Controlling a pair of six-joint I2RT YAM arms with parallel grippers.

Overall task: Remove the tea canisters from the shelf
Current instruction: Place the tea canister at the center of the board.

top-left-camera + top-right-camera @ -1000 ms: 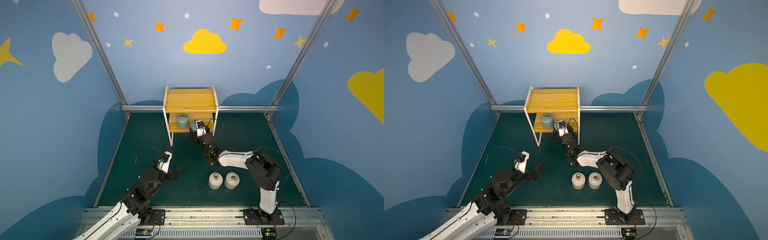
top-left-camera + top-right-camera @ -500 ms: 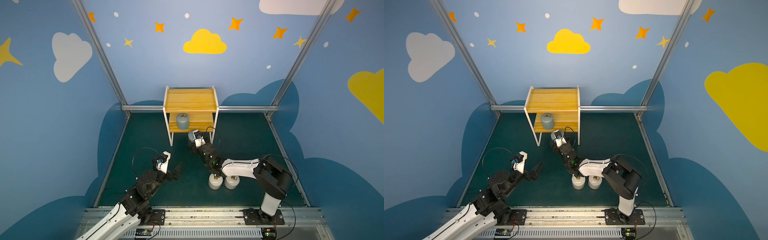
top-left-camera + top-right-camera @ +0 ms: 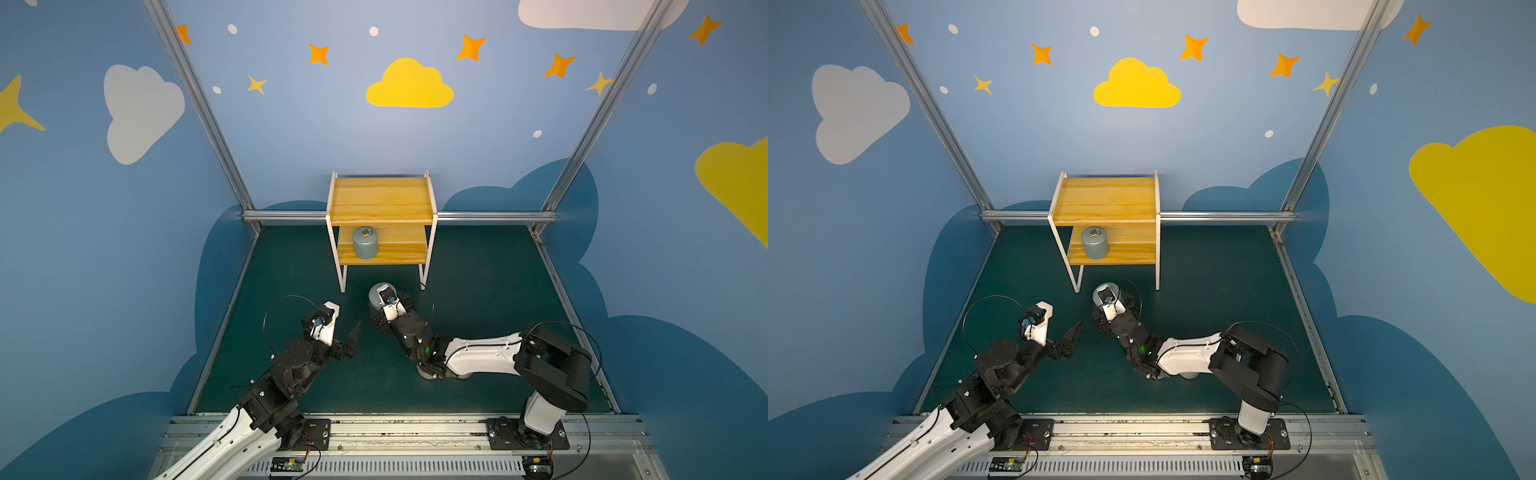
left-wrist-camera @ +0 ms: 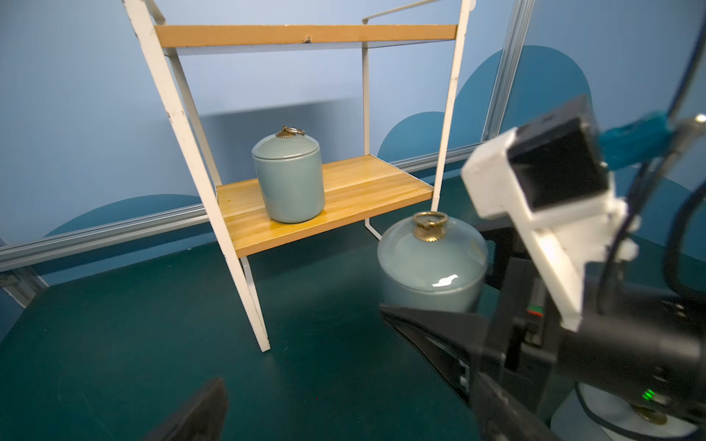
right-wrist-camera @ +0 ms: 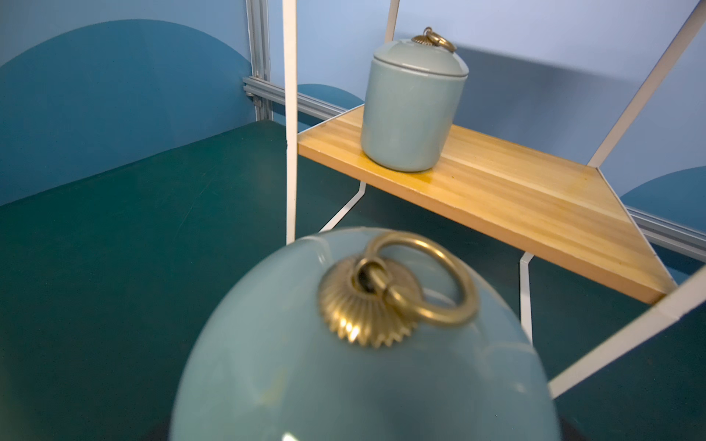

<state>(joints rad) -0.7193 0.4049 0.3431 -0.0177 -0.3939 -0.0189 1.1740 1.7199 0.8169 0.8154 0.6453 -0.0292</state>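
Observation:
One grey-blue tea canister (image 3: 365, 243) (image 3: 1095, 243) (image 4: 288, 175) (image 5: 412, 103) stands on the left part of the shelf's (image 3: 380, 199) (image 3: 1106, 199) (image 4: 344, 194) (image 5: 515, 191) lower board. My right gripper (image 3: 385, 306) (image 3: 1111, 305) is shut on a second grey-blue canister (image 3: 376, 293) (image 3: 1105, 290) (image 4: 431, 256) (image 5: 363, 362), held low over the mat just in front of the shelf's legs. Its fingers are hidden in the right wrist view. My left gripper (image 3: 338, 336) (image 3: 1059, 340) (image 4: 301, 355) stands open and empty, left of the held canister.
Under my right arm's forearm a white canister (image 3: 424, 373) (image 3: 1188, 375) (image 4: 611, 420) stands on the green mat (image 3: 291, 291), mostly hidden. Blue walls and an aluminium rail (image 3: 498, 216) close the mat behind the shelf.
My right gripper has drawn its grey-blue canister out of the lower shelf and down to the front. The forearm now covers the white canisters. My left arm has barely moved.

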